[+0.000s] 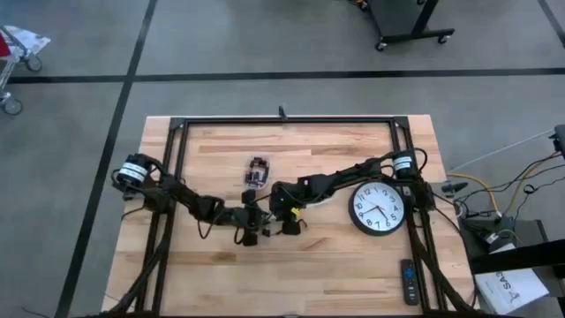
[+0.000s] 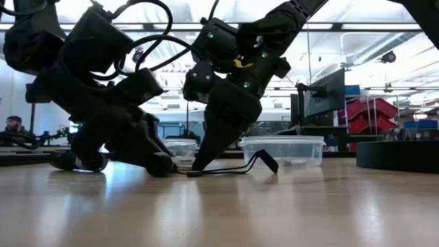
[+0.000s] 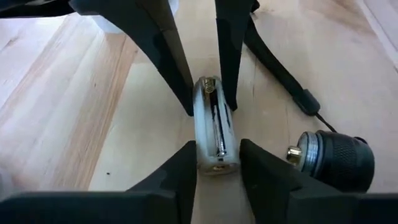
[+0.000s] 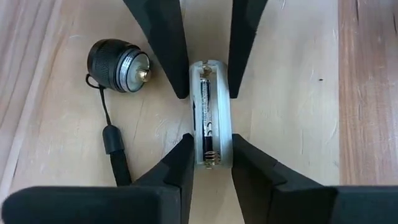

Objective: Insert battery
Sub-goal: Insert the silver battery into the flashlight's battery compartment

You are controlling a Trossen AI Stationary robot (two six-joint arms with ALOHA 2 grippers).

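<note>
You see the left claw (image 3: 216, 163) closed on one end of the clear battery holder (image 4: 210, 112) lying on the desk (image 1: 353, 256); the right claw (image 4: 210, 158) grips its other end, a battery (image 4: 209, 118) inside.

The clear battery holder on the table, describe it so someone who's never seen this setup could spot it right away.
Start at the round wall clock lying on the wooden table, then follow the right arm to where both grippers meet. The battery holder lies flat there, gripped at one end by the right gripper and at the other by the left gripper. Unlike the black flashlight cap beside it, it is translucent, with a battery inside.
</note>
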